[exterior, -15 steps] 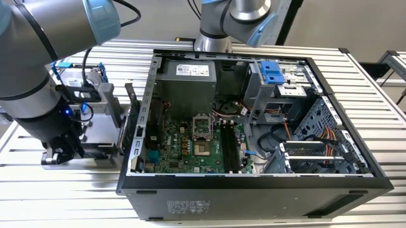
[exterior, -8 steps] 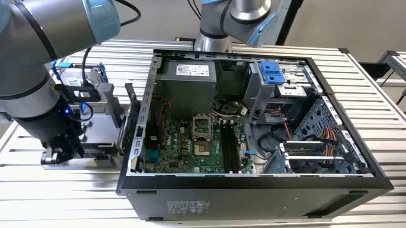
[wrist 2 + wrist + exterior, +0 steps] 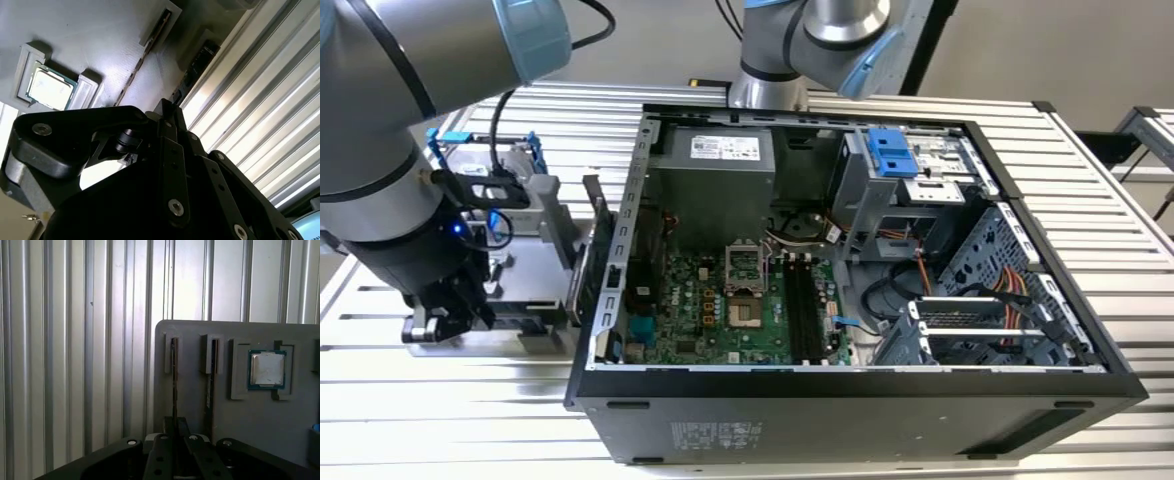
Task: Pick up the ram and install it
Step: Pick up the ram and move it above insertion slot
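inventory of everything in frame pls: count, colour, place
table: 1, silver, ribbed
computer case: 1, black, open, mid-table
motherboard: 1, green, inside case
holder: 1, grey, exterior view's left of case
ram: 2 sticks, dark, on edge in adjacent holder slots
processor chip: 1, silver, holder recess
hard drive: 1, blue-framed, by holder
other arm: 1, grey, behind case
gripper: 1, black, over holder, in line with one ram stick
arm: 1, grey and blue, exterior view's left

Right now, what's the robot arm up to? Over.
Gripper down at the gray tray, lined up on one ram stick standing on edge. Second stick close alongside, processor chip farther off.
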Tool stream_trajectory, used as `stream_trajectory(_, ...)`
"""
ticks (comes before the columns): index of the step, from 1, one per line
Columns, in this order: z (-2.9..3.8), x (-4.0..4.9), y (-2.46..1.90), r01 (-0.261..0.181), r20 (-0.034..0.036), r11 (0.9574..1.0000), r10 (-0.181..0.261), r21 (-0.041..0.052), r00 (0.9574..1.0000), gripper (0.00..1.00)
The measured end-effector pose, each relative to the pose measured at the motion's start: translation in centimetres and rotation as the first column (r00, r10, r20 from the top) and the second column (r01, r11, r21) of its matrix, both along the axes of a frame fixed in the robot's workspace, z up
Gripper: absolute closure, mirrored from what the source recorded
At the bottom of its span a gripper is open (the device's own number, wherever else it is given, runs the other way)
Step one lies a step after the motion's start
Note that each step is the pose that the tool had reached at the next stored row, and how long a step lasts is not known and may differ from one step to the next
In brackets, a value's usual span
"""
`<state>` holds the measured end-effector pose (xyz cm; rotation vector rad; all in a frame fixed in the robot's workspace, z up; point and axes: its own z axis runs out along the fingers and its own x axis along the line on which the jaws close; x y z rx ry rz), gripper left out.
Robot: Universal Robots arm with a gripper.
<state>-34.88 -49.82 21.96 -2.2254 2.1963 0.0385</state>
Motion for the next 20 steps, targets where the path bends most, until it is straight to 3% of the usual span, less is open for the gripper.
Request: stream_trajectory(20, 2.07, 0.00, 0.00, 0.000, 0.0007, 1.0000, 0.000, 0.0002, 1.0000, 1.00)
